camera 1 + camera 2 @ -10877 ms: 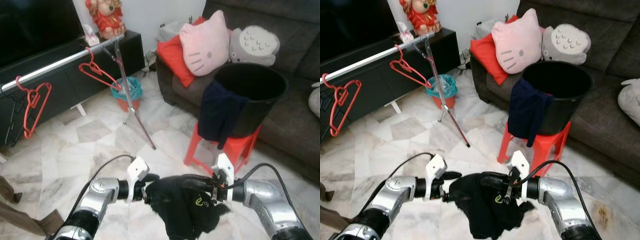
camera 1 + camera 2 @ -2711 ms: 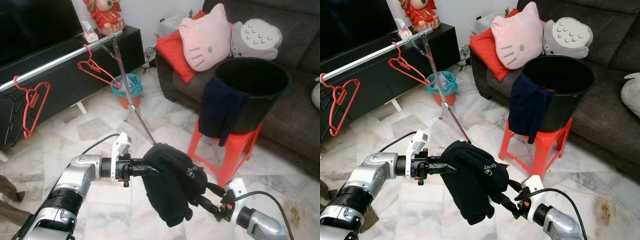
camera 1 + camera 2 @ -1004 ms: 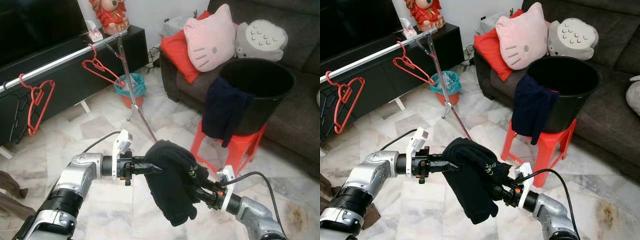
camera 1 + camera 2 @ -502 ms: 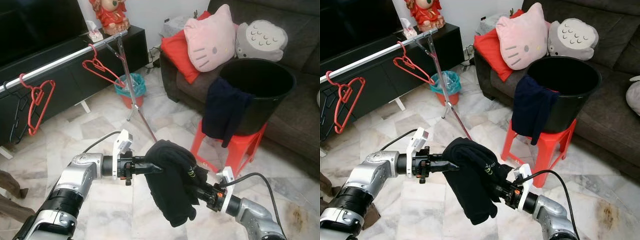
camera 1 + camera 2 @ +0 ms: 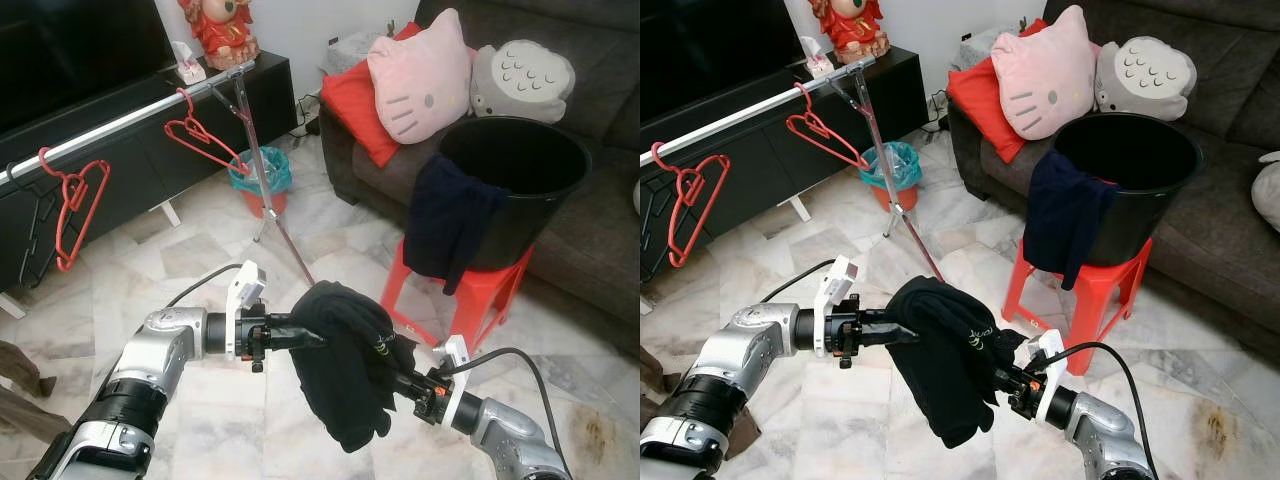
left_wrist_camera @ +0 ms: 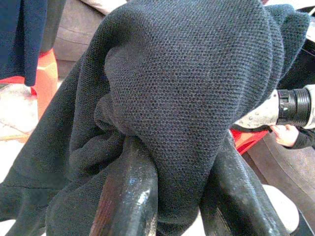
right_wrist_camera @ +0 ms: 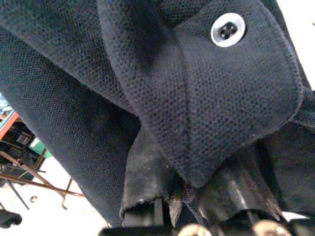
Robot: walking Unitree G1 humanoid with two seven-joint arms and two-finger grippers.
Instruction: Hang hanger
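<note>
— While the clothes rail [image 5: 130, 118] stands well apart by the dark cabinet, how far along is this?

— Early, I'd judge. Two red hangers [image 5: 68, 210] hang on it bare; nothing is hung yet.

— And the black shirt [image 5: 345, 370]?

— Bunched in mid-air between both arms. The left gripper [image 5: 300, 337] is clamped on its upper fold, and the right gripper [image 5: 1008, 385] pinches fabric near the collar button [image 7: 227, 29].

— What's left?

— Probably reaching a hanger, dressing it, rehanging.
</note>
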